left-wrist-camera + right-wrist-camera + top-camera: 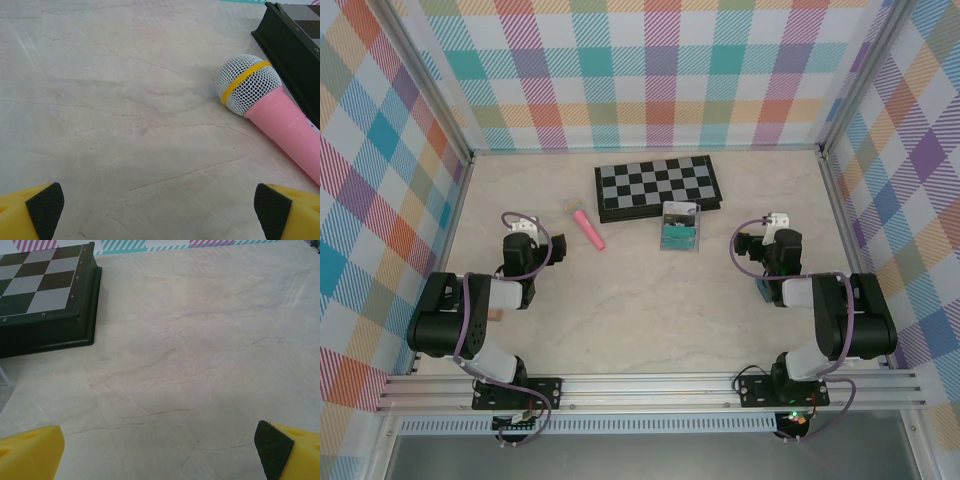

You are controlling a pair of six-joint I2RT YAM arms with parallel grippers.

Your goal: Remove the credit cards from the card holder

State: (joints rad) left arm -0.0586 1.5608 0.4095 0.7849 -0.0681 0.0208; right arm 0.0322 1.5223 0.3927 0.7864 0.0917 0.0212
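Observation:
The card holder (680, 226) lies on the table just in front of the chessboard, with teal credit cards (680, 238) showing in it. My left gripper (559, 247) hovers low at the left, left of the holder and beside a pink microphone. It is open, and its yellow fingers (40, 210) stand wide over bare table around the gripper's middle (159, 212). My right gripper (744, 250) sits to the right of the holder. It is open too (160, 452), with nothing between its fingers (285, 452).
A black-and-grey chessboard (658, 187) lies at the back centre, its edge also in the wrist views (295, 50) (45, 300). A pink microphone (587, 228) (272, 107) with a mesh head lies left of the holder. Plaid walls enclose the table on three sides.

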